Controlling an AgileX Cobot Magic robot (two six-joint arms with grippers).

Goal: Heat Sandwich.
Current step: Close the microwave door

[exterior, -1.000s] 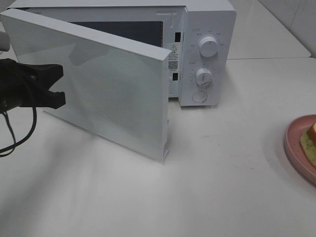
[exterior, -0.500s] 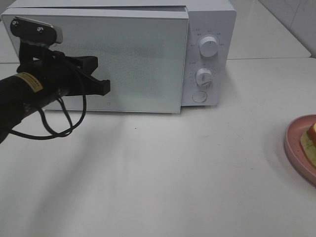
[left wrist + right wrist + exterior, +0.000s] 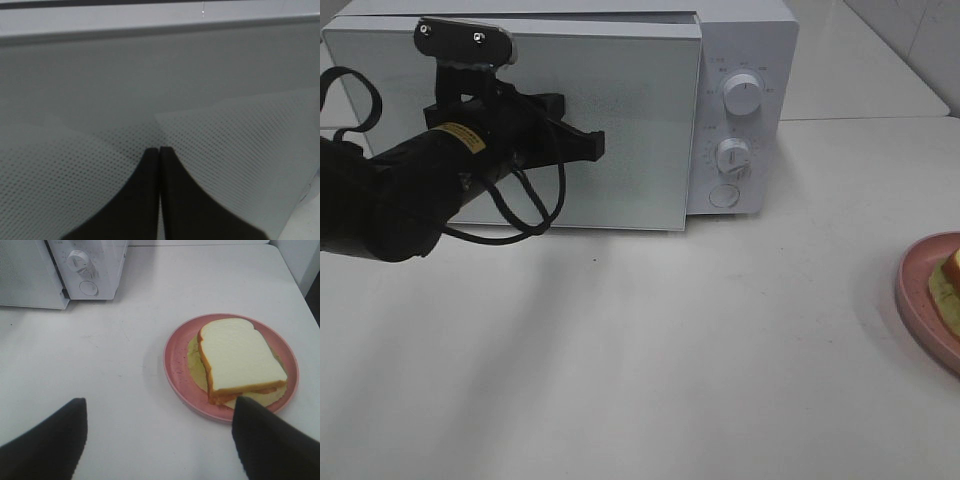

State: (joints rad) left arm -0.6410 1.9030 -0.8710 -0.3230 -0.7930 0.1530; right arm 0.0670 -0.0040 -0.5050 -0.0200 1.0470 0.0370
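Our left tool (image 3: 590, 145), pinched shut, presses the microwave door (image 3: 620, 120); our right tool (image 3: 159, 432) gapes wide, empty. The sandwich (image 3: 240, 360) looks soft and loose, so we'd grip the stiff pink plate (image 3: 175, 370) rim instead.

Microwave cavity: blocked by the nearly closed microwave door (image 3: 610, 125).
Table (image 3: 720, 330) between microwave and pink plate (image 3: 920, 300): left unobstructed.

The microwave (image 3: 570, 110) stands at the back of the table (image 3: 670, 380); its door (image 3: 620, 120) stands slightly ajar across its front, left of the two knobs (image 3: 741, 95) and the round button (image 3: 723, 196) stacked one under another on its right side; the left gripper (image 3: 590, 145) sits in front of the door, tips against its panel; the plate (image 3: 920, 300) lies well right of the microwave and nearer the front; the sandwich (image 3: 240, 360) lies on it; the right gripper (image 3: 160, 430) hangs just in front of the plate.
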